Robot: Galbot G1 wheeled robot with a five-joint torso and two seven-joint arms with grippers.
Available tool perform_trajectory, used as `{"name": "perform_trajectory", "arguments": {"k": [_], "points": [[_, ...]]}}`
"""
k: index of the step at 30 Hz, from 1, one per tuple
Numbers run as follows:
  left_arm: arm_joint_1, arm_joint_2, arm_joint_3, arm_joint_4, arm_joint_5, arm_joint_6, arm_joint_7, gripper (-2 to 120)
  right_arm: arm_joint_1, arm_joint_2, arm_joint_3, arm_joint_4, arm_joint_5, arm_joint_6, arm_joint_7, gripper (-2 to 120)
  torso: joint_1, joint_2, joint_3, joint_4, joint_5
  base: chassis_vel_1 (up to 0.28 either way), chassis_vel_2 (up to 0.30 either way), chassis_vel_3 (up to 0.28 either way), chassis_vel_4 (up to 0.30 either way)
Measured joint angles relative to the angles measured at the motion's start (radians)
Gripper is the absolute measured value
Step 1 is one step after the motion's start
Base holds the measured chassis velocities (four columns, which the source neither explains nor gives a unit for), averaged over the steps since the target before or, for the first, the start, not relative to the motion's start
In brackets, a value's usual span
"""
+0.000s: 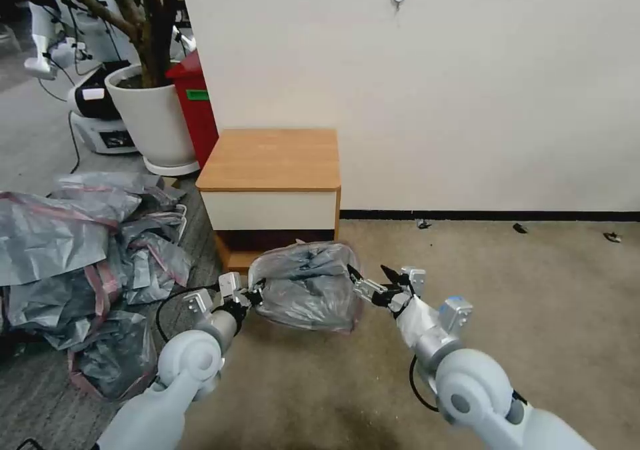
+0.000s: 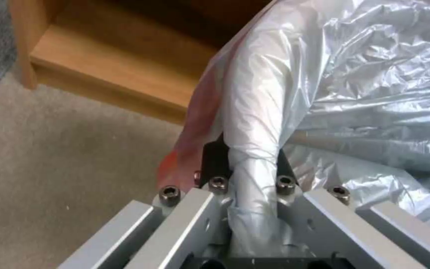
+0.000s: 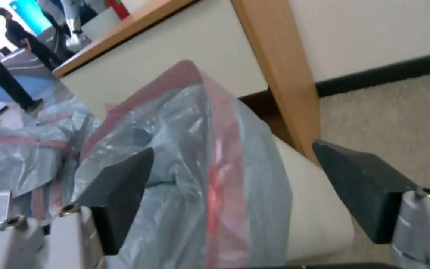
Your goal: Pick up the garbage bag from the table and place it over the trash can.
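The garbage bag (image 1: 307, 290), grey and crinkly with a pinkish-red rim, is draped over the trash can on the carpet just in front of the table (image 1: 270, 160). My left gripper (image 1: 257, 295) is shut on a bunched fold at the bag's left side. The left wrist view shows that fold of the garbage bag (image 2: 255, 112) pinched by the left gripper (image 2: 247, 164). My right gripper (image 1: 369, 283) stands open at the bag's right side. In the right wrist view, the right gripper (image 3: 240, 186) straddles the bag's red rim (image 3: 220, 160), and the trash can's cream wall (image 3: 314, 216) shows under the plastic.
A big heap of grey bags (image 1: 73, 257) covers the floor to the left. A white plant pot (image 1: 157, 113) and a red bin (image 1: 197, 103) stand behind the table's left side. The wall (image 1: 467, 90) runs behind. Bare carpet (image 1: 533, 290) lies to the right.
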Motion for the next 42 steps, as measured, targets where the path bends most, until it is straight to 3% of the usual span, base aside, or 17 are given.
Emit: {"name": "perform_trajectory", "arguments": {"k": [11, 19, 30, 42], "points": [[-0.004, -0.008, 0.005, 0.004, 0.001, -0.001, -0.002, 2, 0.018, -0.026, 0.003, -0.033, 0.014, -0.020, 0.004, 67, 0.000, 0.000, 0.000, 0.0000, 0.0000, 0.000, 0.000, 0.000, 0.000], [-0.008, -0.006, 0.008, 0.008, 0.000, -0.002, -0.004, 2, 0.021, -0.030, 0.014, -0.061, 0.002, -0.023, 0.012, 44, 0.000, 0.000, 0.000, -0.0001, -0.0001, 0.000, 0.000, 0.000, 0.000], [-0.008, 0.004, 0.016, 0.005, -0.001, -0.002, -0.005, 2, 0.030, -0.034, 0.006, -0.071, -0.015, -0.024, 0.014, 40, 0.000, 0.000, 0.000, 0.0000, 0.0000, 0.000, 0.000, 0.000, 0.000], [-0.007, 0.027, 0.033, -0.013, -0.002, -0.002, -0.005, 2, 0.041, -0.095, -0.028, -0.071, -0.023, -0.022, 0.000, 40, 0.000, 0.000, 0.000, 0.0000, -0.0001, 0.000, 0.000, 0.000, 0.000]]}}
